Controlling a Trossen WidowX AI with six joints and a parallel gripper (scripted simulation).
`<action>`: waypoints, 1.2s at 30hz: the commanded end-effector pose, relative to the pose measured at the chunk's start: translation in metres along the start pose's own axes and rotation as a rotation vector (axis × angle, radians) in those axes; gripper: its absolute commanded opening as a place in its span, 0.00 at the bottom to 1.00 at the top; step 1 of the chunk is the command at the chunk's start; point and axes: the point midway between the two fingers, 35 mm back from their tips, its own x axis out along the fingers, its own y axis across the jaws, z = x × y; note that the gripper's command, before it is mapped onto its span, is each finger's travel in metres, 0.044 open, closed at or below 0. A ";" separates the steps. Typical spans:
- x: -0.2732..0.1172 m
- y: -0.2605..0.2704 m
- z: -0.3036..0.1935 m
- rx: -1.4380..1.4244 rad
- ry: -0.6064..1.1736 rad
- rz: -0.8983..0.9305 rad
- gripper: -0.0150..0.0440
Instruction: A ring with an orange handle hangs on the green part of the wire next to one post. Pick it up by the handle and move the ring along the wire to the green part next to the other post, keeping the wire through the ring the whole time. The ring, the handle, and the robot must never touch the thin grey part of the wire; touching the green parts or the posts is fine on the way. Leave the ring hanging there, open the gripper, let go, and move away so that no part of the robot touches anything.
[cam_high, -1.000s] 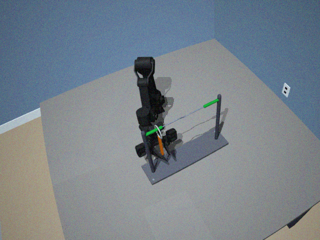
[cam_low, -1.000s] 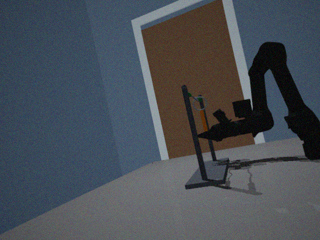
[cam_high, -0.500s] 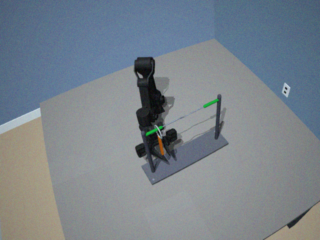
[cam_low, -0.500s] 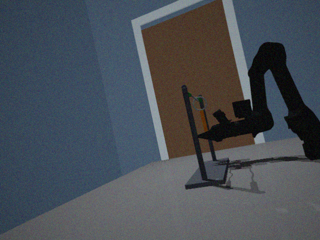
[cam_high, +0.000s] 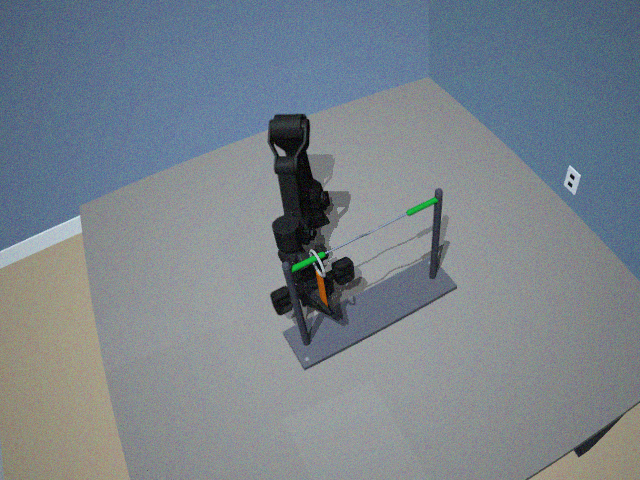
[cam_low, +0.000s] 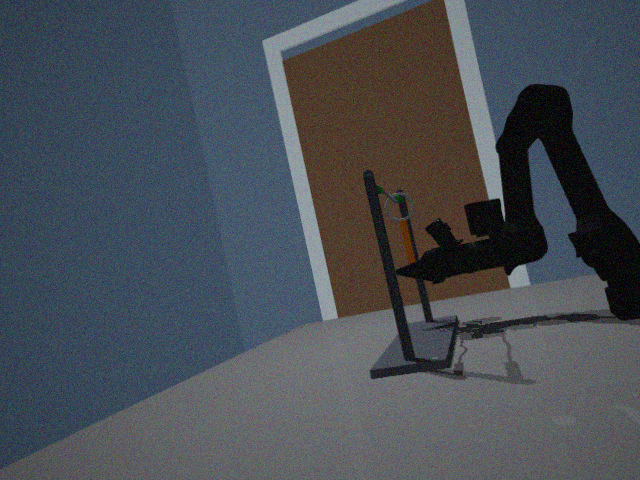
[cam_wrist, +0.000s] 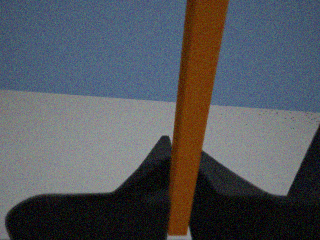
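The white ring (cam_high: 323, 268) (cam_low: 386, 208) is around the green part (cam_high: 302, 265) beside the left post (cam_high: 299, 315) of the top view, near the green part's inner end. Its orange handle (cam_high: 321, 288) (cam_low: 407, 240) (cam_wrist: 197, 90) hangs down, slightly tilted. My gripper (cam_high: 338, 317) (cam_low: 398, 272) is shut on the handle's lower end; in the wrist view the fingers close in on both sides of it. The fingertips reach past the handle. The exact contact of ring and wire is too small to tell.
The thin grey wire (cam_high: 361, 236) runs to the other green part (cam_high: 422, 206) (cam_low: 379, 189) at the right post (cam_high: 435, 242) (cam_low: 385, 248). The left post also shows at the wrist view's right edge (cam_wrist: 311, 170). The base plate (cam_high: 392, 304) lies below the gripper.
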 end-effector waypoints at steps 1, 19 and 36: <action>0.000 0.000 0.000 0.000 0.000 0.000 0.08; 0.000 0.001 0.015 0.005 -0.001 -0.006 0.00; 0.000 0.001 0.018 0.006 -0.001 -0.007 0.00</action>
